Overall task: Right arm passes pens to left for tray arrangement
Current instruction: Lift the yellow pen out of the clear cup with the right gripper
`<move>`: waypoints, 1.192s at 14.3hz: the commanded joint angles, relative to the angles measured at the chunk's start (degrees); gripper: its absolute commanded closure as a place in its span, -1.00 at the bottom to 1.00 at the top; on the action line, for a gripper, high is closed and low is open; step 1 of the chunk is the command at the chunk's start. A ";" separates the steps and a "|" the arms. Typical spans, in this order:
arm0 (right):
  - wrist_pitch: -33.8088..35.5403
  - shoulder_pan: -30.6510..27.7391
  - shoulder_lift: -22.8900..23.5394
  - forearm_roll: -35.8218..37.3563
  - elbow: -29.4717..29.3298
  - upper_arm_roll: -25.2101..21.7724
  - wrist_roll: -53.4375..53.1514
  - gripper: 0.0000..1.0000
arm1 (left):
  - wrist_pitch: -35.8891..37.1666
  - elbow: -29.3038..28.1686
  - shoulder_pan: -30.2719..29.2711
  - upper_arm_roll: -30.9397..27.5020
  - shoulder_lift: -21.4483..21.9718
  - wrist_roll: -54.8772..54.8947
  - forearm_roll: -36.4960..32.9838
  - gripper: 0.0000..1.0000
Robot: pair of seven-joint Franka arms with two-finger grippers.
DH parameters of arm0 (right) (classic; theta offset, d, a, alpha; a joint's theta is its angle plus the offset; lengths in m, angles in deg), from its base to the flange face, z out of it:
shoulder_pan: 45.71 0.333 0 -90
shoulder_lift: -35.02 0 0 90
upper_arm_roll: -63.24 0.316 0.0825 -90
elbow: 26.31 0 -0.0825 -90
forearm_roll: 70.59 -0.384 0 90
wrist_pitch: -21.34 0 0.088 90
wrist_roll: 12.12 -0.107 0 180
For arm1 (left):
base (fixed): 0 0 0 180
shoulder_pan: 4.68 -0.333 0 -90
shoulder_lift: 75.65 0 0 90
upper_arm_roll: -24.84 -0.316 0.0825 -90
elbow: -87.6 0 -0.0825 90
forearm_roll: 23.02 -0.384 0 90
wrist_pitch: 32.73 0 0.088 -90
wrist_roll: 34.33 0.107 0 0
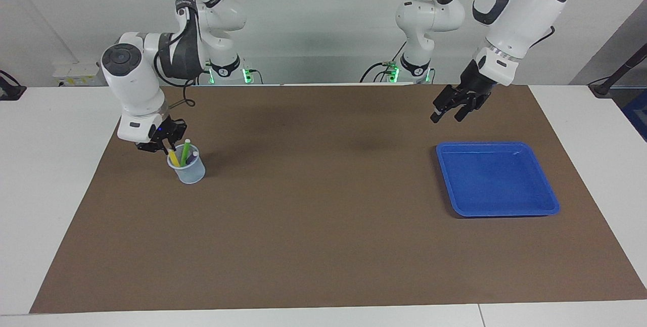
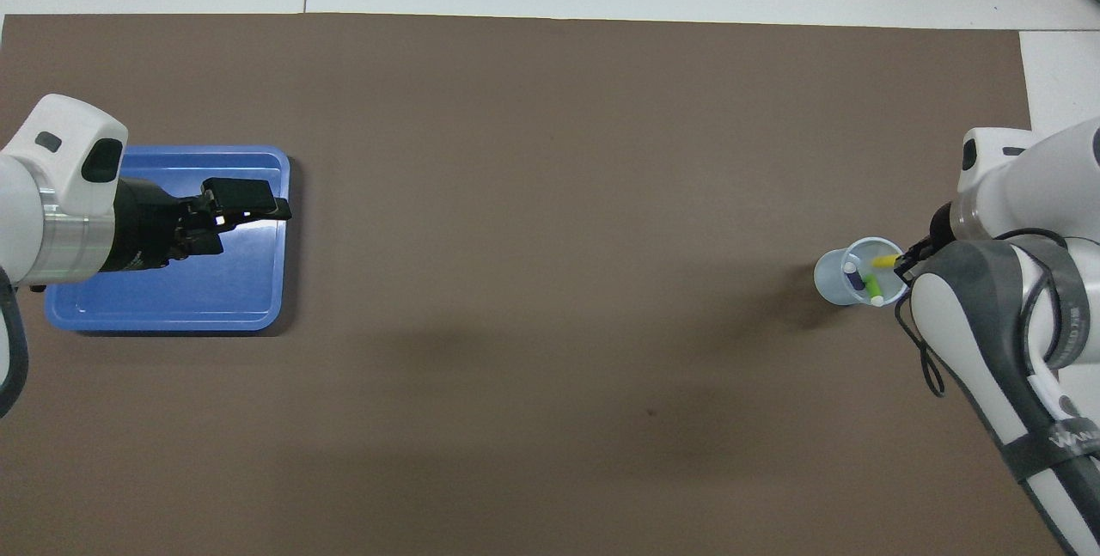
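Observation:
The pens stand in a small pale blue cup at the right arm's end of the mat. My right gripper sits just above the cup's rim, shut on the top of the yellow pen, which leans inside the cup. The green pen and the purple pen stand beside it, untouched. The bright blue tray lies bare at the left arm's end. My left gripper hangs open in the air near the tray's side that faces the cup, holding nothing.
A brown mat covers most of the white table. A black cable loops from the right arm's wrist above the cup. The arms' bases stand at the table's edge nearest the robots.

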 commanded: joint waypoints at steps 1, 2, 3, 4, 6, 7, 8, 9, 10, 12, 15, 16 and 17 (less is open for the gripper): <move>4.89 0.04 -0.05 0.26 -4.10 0.66 1.39 1.00 | -2.79 -3.79 0.80 -0.59 2.27 -0.92 3.89 -1.00; 6.73 0.04 -0.32 -0.09 -5.68 0.74 1.48 1.00 | -3.24 -4.58 0.80 -0.59 2.71 -0.92 4.42 -1.00; 9.19 0.04 -0.67 -1.49 -7.53 1.09 1.48 1.00 | -3.76 -5.55 0.80 -0.59 3.06 -0.92 5.21 -1.00; 12.08 0.13 -0.67 -3.07 -9.81 1.36 1.48 1.00 | -4.38 -6.26 0.63 -0.59 3.15 -0.92 7.13 -1.00; 16.92 0.13 -0.76 -4.92 -13.42 1.62 1.39 1.00 | -5.61 -7.31 0.36 -0.68 3.15 -0.92 9.43 -1.00; 19.12 0.13 -0.93 -6.15 -15.26 2.32 1.30 1.00 | -5.88 -7.93 0.36 -0.68 3.15 -0.92 10.05 -1.00; 20.88 0.04 -1.11 -7.47 -16.93 2.67 1.30 1.00 | -5.70 -8.11 0.45 -0.60 3.24 -1.27 11.01 -1.00; 22.55 0.04 -1.37 -9.65 -18.43 2.68 1.22 1.00 | -5.53 -8.11 0.37 -0.59 3.24 -2.05 12.93 -1.00; 23.53 0.04 -2.07 -13.24 -18.88 2.68 0.61 1.00 | -5.61 -8.11 0.45 -0.59 3.24 -2.50 14.95 -1.00; 23.36 0.04 -2.69 -20.54 -19.06 2.68 -4.55 1.00 | -5.79 -8.11 0.98 -0.59 3.24 -4.68 16.38 -1.00; 22.22 2.05 -2.69 -28.38 -19.06 4.16 -18.69 1.00 | -5.62 -8.02 2.03 -0.51 3.15 -6.02 17.34 -0.90; 20.83 3.63 -2.78 -29.44 -18.80 4.17 -22.74 1.00 | -5.27 -8.19 2.03 -0.59 3.24 -6.10 20.13 -0.90; 18.90 5.73 -2.87 -30.67 -18.19 4.26 -26.52 1.00 | -5.18 -8.72 2.03 -0.59 3.24 -6.28 23.64 -0.92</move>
